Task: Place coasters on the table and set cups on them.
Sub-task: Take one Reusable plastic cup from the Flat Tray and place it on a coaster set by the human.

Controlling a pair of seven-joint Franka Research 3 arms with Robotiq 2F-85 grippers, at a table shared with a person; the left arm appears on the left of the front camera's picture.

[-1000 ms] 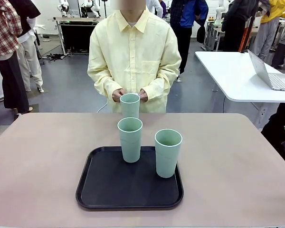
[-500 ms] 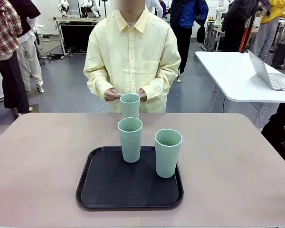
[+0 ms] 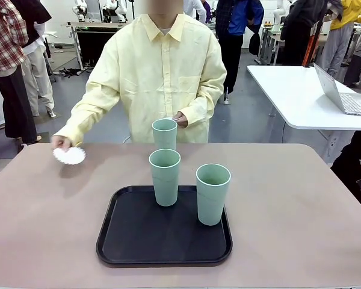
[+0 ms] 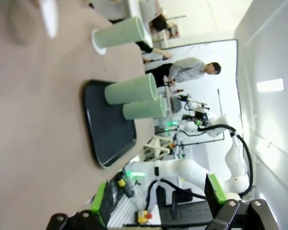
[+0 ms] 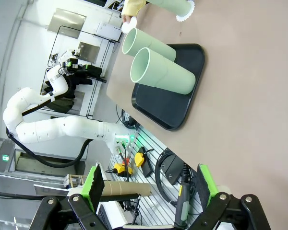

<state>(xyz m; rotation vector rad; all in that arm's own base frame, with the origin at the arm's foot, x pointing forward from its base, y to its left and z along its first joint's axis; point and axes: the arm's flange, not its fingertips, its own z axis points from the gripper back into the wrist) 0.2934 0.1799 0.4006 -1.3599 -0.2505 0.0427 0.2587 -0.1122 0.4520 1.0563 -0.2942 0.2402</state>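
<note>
A person across the table (image 3: 301,198) holds a white scalloped coaster (image 3: 69,155) just over its far left part. Their other hand (image 3: 180,118) stays behind the far mint cup (image 3: 164,133), which stands on the table on another coaster (image 5: 186,13). Two more cups (image 3: 165,176) (image 3: 212,194) stand upright on the black tray (image 3: 126,241). My left gripper (image 4: 158,201) is open and empty, far from the cups (image 4: 129,89). My right gripper (image 5: 149,187) is also open and empty, well back from the tray (image 5: 182,105).
A white table with a laptop (image 3: 346,96) stands at the far right. Several people stand in the room behind. Bare tabletop lies to the left and right of the tray.
The person's hand has swung from in front of their body out to the picture's left, carrying a coaster down toward the table. Cups and tray have not moved.
</note>
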